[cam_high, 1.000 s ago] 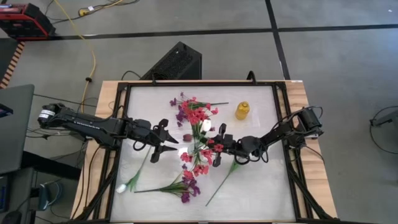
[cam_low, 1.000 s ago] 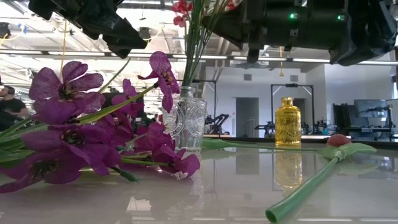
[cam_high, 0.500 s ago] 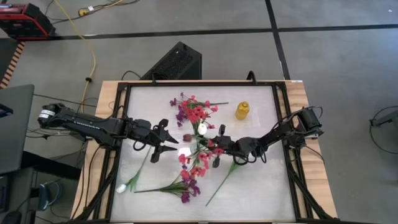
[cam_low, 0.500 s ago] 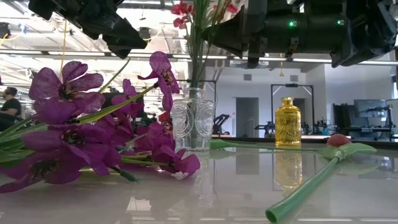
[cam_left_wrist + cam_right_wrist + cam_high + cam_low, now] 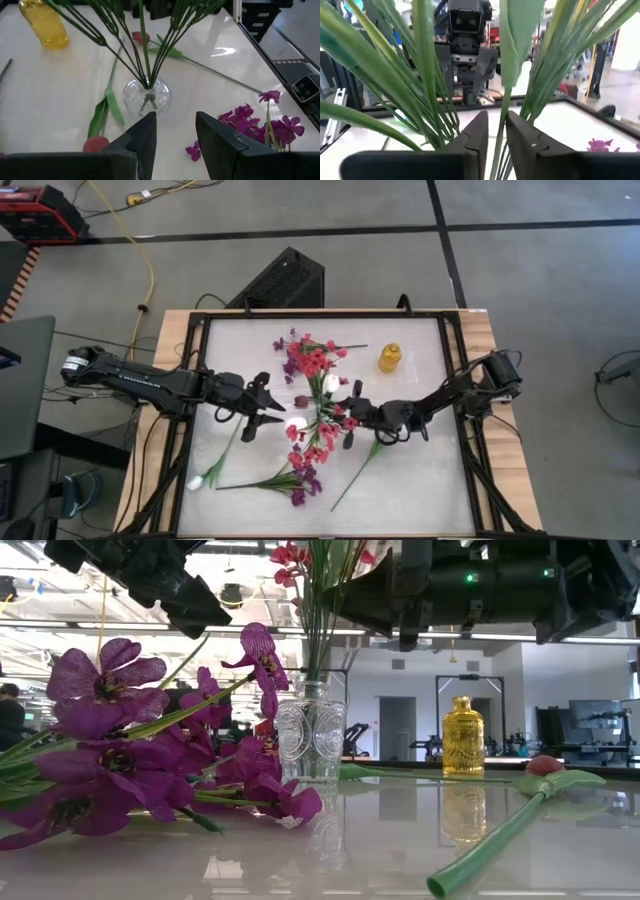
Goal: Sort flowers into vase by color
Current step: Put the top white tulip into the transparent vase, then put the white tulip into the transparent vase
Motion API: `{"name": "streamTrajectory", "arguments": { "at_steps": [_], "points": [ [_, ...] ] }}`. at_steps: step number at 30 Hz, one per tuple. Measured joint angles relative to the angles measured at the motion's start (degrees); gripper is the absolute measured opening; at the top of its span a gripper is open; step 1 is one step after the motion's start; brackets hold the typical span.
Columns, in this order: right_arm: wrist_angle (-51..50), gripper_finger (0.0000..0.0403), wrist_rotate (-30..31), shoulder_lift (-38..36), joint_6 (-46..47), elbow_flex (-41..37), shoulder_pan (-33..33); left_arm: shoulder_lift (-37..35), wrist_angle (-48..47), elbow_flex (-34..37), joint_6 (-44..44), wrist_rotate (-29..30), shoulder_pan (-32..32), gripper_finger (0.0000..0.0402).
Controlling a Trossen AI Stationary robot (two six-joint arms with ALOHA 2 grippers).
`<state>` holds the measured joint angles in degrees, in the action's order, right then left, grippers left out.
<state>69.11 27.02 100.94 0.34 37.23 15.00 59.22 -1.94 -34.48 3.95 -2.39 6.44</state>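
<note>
A clear glass vase (image 5: 146, 96) stands on the table between my two grippers and holds several green stalks. Their red-pink blossoms (image 5: 314, 361) spread above it in the high view. My left gripper (image 5: 175, 124) hovers open just to the table's left of the vase (image 5: 297, 423). My right gripper (image 5: 496, 121) comes from the table's right, opening around one stalk of the bunch. Purple clusters (image 5: 150, 760) lie at the near side. Maroon tulip buds (image 5: 140, 36) and a whitish bud (image 5: 197, 480) lie flat on the table. My right gripper has one thin green stalk (image 5: 502, 106) loose between its two fingers (image 5: 479, 131). It comes in about level from the table's right, with the fingers across the stalk. The stalk stands roughly upright among the others above the vase (image 5: 312, 735), a leaf above the fingers. Its lower end is hidden.
A small yellow glass bottle (image 5: 389, 358) stands at the far right of the table. A long tulip stalk (image 5: 500, 835) lies slanting at the near right. More red-pink and purple stems (image 5: 300, 480) lie near the middle front. The table's black frame rail (image 5: 470, 480) runs along the right side.
My right gripper has dipped a little and begun to open around the stalk. The blossoms above the vase have stayed about where they were. In the low view the vase has shifted slightly rightward and stands straighter. My left gripper has kept still.
</note>
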Motion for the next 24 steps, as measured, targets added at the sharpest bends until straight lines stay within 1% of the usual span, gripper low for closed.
{"name": "streamTrajectory", "arguments": {
  "at_steps": [3, 9, 12, 15, 18, 21, 24],
  "points": [
    [-8.3, 0.0128, 0.0, -3.7, 3.1, 0.0, -0.4, 0.0, -0.9, 0.0, 0.4, 0.0, 0.0, 0.0126],
    [-28.5, 0.0193, -0.6, -13.1, 7.7, 0.0, -0.6, 0.0, -1.3, 0.0, 1.1, 0.0, 0.0, 0.0126],
    [-37.2, 0.022, -3.8, -17.8, 9.5, 0.0, -0.6, 0.0, -2.4, 0.0, 2.2, 0.0, 0.0, 0.0126],
    [-44.4, 0.0238, -7.3, -22.3, 10.6, 0.0, -0.6, 0.0, -4.6, 0.0, 4.9, 0.1, 0.0, 0.0126],
    [-50.9, 0.0245, -9.6, -25.5, 10.8, 0.0, -0.3, 0.0, -9.1, 0.0, 10.9, 0.1, 0.0, 0.0126],
    [-55.4, 0.0245, -10.5, -27.4, 11.9, 0.0, 0.7, 0.0, -16.0, 0.0, 21.2, 0.1, 0.1, 0.0126],
    [-57.1, 0.0245, -10.6, -28.3, 12.3, 0.0, 2.0, 0.0, -24.4, 0.0, 31.6, 2.4, 1.6, 0.0126]
  ]
}}
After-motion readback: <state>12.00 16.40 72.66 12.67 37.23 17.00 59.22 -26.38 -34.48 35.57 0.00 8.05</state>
